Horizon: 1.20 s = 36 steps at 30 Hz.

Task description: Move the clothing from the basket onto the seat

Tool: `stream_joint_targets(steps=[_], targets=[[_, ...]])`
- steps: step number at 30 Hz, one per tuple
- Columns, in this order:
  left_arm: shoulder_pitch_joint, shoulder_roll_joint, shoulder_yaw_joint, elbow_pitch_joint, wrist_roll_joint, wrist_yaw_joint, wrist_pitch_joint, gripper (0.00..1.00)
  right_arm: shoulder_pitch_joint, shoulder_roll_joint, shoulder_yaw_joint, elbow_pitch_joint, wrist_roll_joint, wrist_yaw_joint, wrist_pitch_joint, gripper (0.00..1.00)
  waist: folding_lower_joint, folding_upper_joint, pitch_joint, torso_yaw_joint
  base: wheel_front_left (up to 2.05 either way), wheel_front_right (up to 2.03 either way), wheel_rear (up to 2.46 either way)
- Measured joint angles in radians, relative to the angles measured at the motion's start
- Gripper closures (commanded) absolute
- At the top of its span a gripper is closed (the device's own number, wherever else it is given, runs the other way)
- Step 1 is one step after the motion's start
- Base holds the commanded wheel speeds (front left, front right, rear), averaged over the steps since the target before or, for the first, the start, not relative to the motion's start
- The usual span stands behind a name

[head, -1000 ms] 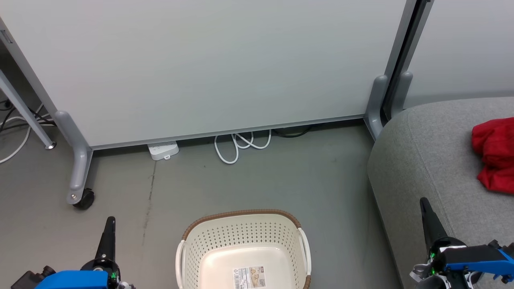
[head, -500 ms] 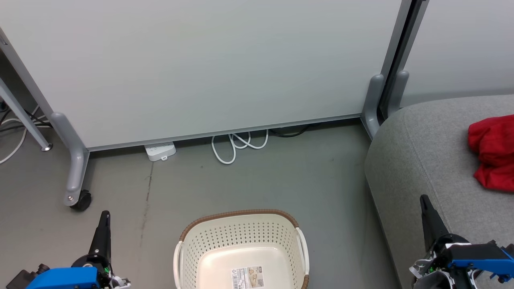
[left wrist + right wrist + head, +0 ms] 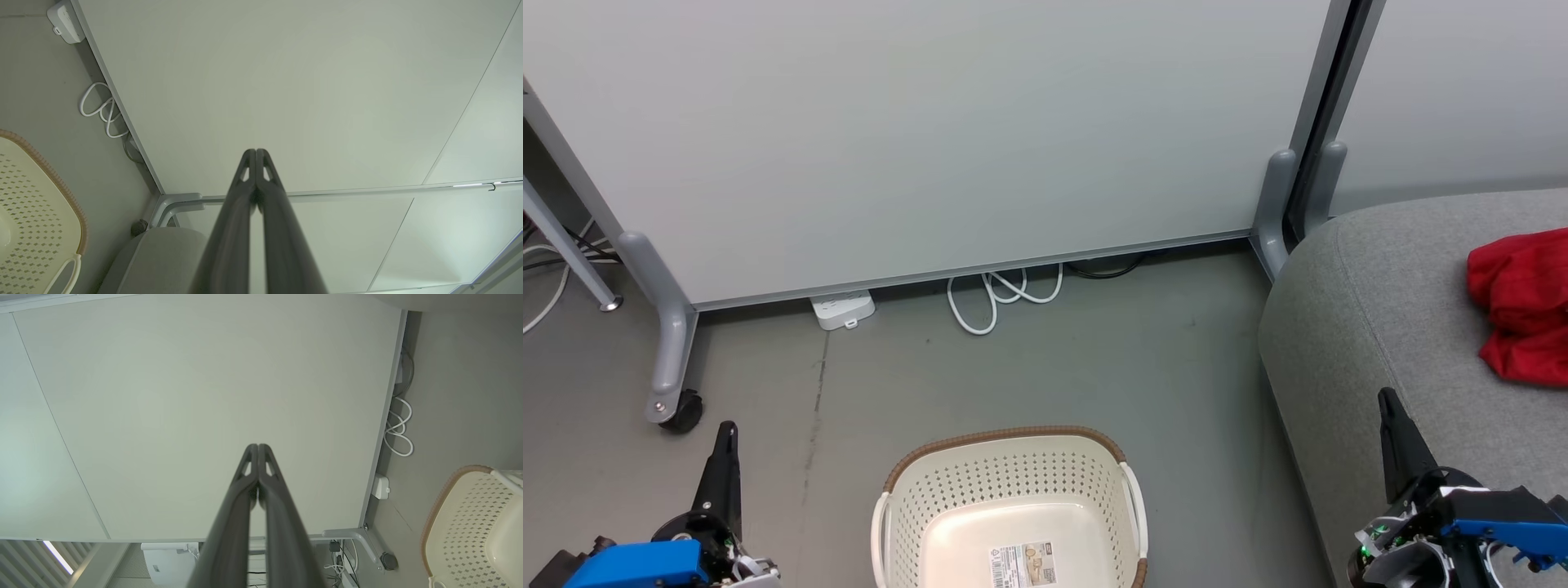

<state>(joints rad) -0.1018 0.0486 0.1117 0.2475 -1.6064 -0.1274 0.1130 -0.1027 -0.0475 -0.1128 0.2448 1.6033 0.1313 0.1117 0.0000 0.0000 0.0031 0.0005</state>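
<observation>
The oval cream-white perforated plastic basket (image 3: 1013, 472) with a brown rim stands on the grey floor (image 3: 1029, 367), near centre, a label (image 3: 1023, 565) on its bottom. Crumpled bright red clothing (image 3: 1515, 302) lies on the light grey upholstered seat (image 3: 1372, 327), far right. The left gripper (image 3: 725, 433) and the right gripper (image 3: 1384, 400) each have their 2 dark fingers pressed together.

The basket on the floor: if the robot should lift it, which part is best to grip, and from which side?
Probably its two thin handles. The left handle and right handle stand off the basket walls as open loops, so a finger can pass behind. Come down from above, one gripper per side. The left gripper and right gripper are shut and would open first.
</observation>
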Motion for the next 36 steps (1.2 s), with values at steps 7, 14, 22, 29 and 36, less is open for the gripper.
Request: stream_joint_targets(steps=[7, 14, 22, 29, 36], targets=[[0.0, 0.0, 0.002, -0.002, -0.006, 0.0, 0.0, 1.0, 0.0, 0.0, 0.0, 0.001, 0.008, 0.0, 0.002, 1.0, -0.0001, 0.0, 0.0, -0.001, 0.0, 0.0, 0.0], [0.0, 0.0, 0.002, -0.002, -0.006, 0.0, 0.0, 1.0, 0.0, 0.0, 0.0, 0.001, 0.008, 0.0, 0.002, 1.0, -0.0001, 0.0, 0.0, -0.001, 0.0, 0.0, 0.0], [0.0, 0.0, 0.003, -0.002, -0.006, 0.0, 0.0, 1.0, -0.001, 0.0, 0.0, 0.001, 0.008, 0.0, 0.002, 1.0, -0.0001, 0.0, 0.0, -0.001, 0.0, 0.0, 0.0], [0.0, 0.0, 0.003, -0.002, -0.006, 0.0, 0.0, 1.0, -0.001, 0.0, 0.0, 0.001, 0.008, 0.0, 0.002, 1.0, -0.0001, 0.0, 0.0, -0.001, 0.0, 0.0, 0.0], [0.0, 0.0, 0.003, -0.002, -0.006, 0.0, 0.0, 1.0, -0.001, 0.0, 0.0, 0.001, 0.008, 0.0, 0.002, 1.0, 0.0, 0.0, 0.0, -0.001, 0.0, 0.0, 0.0]])
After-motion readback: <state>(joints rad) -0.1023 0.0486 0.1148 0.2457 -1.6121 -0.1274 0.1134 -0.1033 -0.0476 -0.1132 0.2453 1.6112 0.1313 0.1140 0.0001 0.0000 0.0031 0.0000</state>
